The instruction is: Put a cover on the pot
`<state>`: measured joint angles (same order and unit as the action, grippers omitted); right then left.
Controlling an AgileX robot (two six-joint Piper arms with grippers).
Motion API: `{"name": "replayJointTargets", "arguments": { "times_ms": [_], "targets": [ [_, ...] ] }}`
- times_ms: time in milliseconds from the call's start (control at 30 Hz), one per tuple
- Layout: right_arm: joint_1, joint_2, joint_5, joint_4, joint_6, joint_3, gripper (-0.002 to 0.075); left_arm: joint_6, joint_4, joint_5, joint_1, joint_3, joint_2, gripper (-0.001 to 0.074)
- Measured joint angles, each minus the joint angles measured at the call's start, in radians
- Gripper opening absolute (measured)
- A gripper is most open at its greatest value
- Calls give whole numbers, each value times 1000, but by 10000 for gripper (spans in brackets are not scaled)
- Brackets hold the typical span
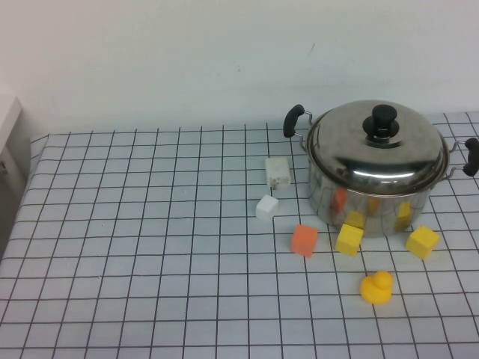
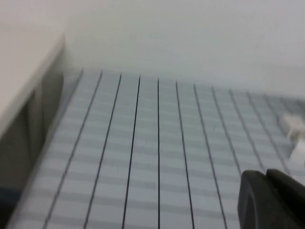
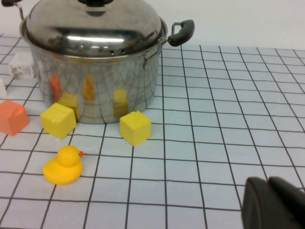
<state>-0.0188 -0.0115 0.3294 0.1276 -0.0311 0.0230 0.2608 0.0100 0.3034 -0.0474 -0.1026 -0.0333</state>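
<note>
The lid (image 1: 378, 146) sits on the pot (image 1: 374, 202) near the table's (image 1: 150, 262) far right edge. The left claw (image 2: 271, 200) and right claw (image 3: 274, 205) hang over open table; both are shut on nothing.

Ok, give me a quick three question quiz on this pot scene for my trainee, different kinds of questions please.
1. True or false: the lid already sits on the pot.
2. How many yellow blocks lie in front of the pot? A) one B) two C) three
3. Fill in: the toy nearest the robot's side of the table is a yellow ____.

Key:
1. True; the lid rests on the pot's rim, its black knob on top.
2. B; one yellow block and another, with the orange block to their left.
3. Duck.

Note: neither arm shows in the high view; each wrist view shows only a dark part of the left pincer and of the right pincer.
</note>
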Motion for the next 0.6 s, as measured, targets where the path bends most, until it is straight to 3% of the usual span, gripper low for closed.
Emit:
{"name": "replayJointTargets", "arguments": {
  "times_ms": [133,333,600],
  "targets": [
    [0,0,0,0,0,0,9,74,-2,37,0,108,40,0],
    [0,0,2,0,0,-2,9,132,1,30,0,113,42,0],
    [0,0,2,0,0,-2,9,51,1,30,0,113,42,0]
  ]
}}
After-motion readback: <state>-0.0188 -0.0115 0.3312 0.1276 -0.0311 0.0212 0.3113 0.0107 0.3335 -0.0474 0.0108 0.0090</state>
